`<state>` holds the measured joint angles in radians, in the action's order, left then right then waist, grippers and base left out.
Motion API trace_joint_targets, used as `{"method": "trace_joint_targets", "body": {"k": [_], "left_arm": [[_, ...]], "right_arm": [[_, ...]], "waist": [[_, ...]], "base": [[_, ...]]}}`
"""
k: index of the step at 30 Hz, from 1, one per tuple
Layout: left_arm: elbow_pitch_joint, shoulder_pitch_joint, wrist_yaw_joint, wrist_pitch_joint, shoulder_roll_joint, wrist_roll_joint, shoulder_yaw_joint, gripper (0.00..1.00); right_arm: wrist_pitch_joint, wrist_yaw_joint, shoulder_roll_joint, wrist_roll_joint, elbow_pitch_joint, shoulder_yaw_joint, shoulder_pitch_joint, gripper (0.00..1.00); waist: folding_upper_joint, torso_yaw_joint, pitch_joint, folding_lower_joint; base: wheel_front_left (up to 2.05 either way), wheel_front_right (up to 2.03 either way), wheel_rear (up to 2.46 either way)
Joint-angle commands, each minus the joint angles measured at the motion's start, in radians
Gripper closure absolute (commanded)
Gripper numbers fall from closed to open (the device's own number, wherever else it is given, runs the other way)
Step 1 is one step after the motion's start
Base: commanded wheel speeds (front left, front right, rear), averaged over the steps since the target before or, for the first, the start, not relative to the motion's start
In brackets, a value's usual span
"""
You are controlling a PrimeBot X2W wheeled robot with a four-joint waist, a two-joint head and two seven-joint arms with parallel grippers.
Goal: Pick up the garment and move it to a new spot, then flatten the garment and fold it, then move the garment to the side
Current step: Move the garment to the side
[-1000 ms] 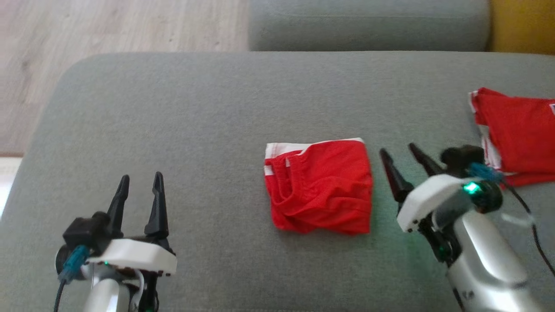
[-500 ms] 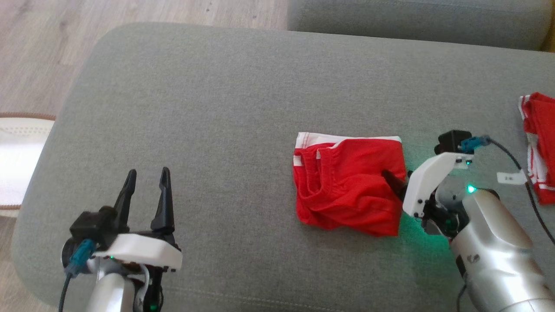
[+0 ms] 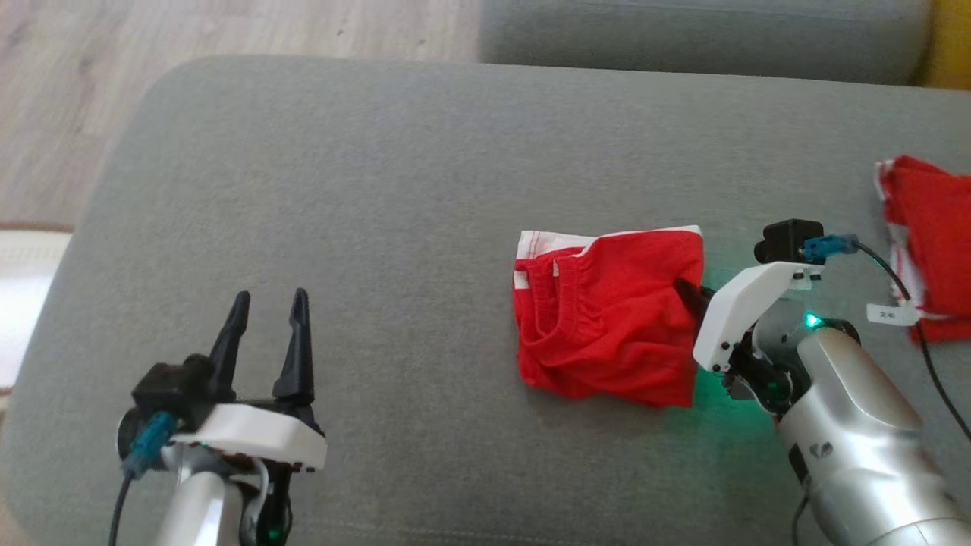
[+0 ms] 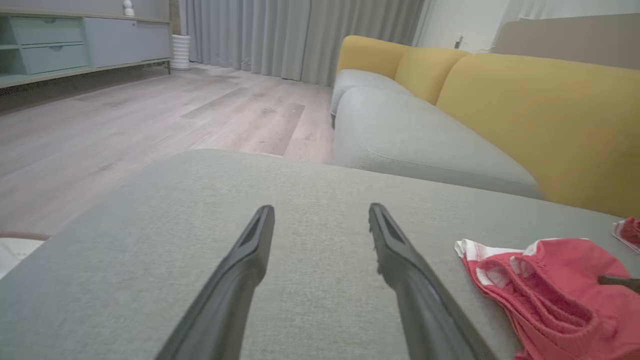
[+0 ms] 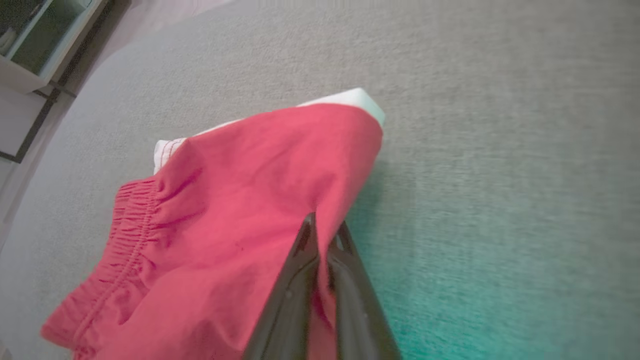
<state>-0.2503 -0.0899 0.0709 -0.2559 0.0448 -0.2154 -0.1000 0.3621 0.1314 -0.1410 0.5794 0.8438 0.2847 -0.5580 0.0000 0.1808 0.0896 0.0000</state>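
**Right gripper pinched on the red garment's edge**

Materials: the garment (image 3: pixel 607 318) is thin red cloth with a white trim band along its far edge and a gathered elastic waistband on its left side. It is folded into a rough rectangle, with wrinkles along the near edge. It lies on a grey cushion (image 3: pixel 341 189) with a fine woven texture and rounded corners, right of centre in the head view.

Grip: the right gripper (image 3: pixel 686 292) is set at the garment's right edge. Its dark tapered fingers are drawn together with a fold of red cloth caught between them. The cloth is creased toward the pinch point.

The left gripper (image 3: pixel 271 299) is held over bare cushion, well apart from the garment. Its fingers are spread wide and nothing is held between them.

Per view:
- Right wrist view: the pinch is shown close up, with green light cast on the cushion beside it.
- Head view: a second red-and-white cloth (image 3: pixel 929 227) is seen at the far right, well apart from the garment.
- Left wrist view: a yellow sofa back (image 4: pixel 525 100), a pale wood floor (image 4: pixel 125 130) and grey curtains (image 4: pixel 300 35) are added.
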Motion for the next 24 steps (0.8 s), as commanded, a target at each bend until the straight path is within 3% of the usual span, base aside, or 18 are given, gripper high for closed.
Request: {"method": "trace_joint_targets", "body": {"k": [1,16,24], "left_arm": [[0.034,-0.045,0.008,-0.006,0.005,0.005,0.015,0.0],[0.026,-0.087,0.023,-0.006,0.005,-0.002,-0.104,0.0],[0.014,-0.114,0.022,-0.006,0.005,-0.008,-0.153,0.0]], "right_arm": [[-0.017,-0.001,-0.016,0.005,-0.034,0.02,-0.034,1.0],[-0.033,-0.001,-0.076,0.039,-0.137,0.073,-0.02,1.0],[-0.033,-0.001,-0.077,0.047,-0.179,0.067,-0.01,1.0]], "waist": [[0.0,-0.041,-0.018,0.0],[0.0,-0.332,-0.019,0.0],[0.0,-0.402,0.002,0.0]], "base": [[0.0,0.0,0.0],[0.0,0.0,0.0],[0.0,0.0,0.0]]}}
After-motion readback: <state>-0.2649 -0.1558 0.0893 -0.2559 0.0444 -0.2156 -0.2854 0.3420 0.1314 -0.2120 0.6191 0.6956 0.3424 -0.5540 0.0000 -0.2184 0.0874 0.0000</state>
